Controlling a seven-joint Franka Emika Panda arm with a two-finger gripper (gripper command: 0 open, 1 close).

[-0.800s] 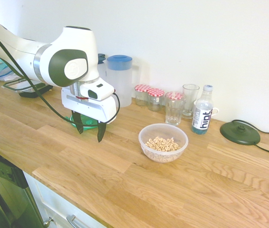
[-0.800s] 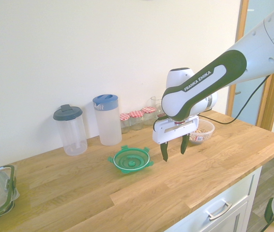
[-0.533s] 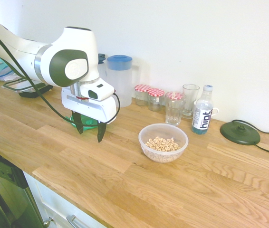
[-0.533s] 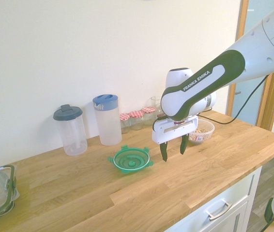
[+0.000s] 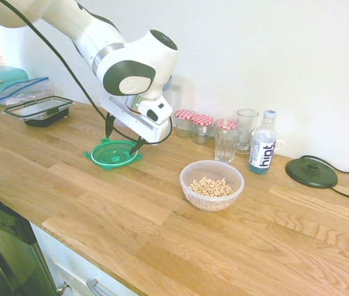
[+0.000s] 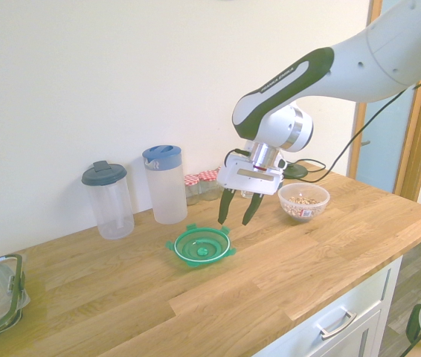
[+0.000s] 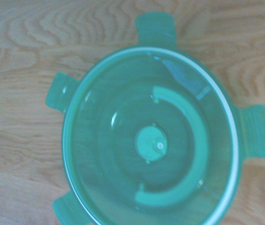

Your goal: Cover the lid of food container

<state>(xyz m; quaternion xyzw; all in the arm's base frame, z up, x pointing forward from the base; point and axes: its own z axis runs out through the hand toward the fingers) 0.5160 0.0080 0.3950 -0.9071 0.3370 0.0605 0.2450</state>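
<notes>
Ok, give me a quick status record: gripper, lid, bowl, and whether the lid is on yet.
gripper: gripper open, empty, angled down just above the lid
lid: green lid lying on the counter, not held
bowl: clear bowl of cereal rings, uncovered, apart from the lid
lid on bowl: no
wrist view: lid fills the frame

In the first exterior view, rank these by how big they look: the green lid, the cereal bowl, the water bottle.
1. the food container
2. the lid, close to it and farther from the camera, so unsure
3. water bottle, slimmest
</notes>
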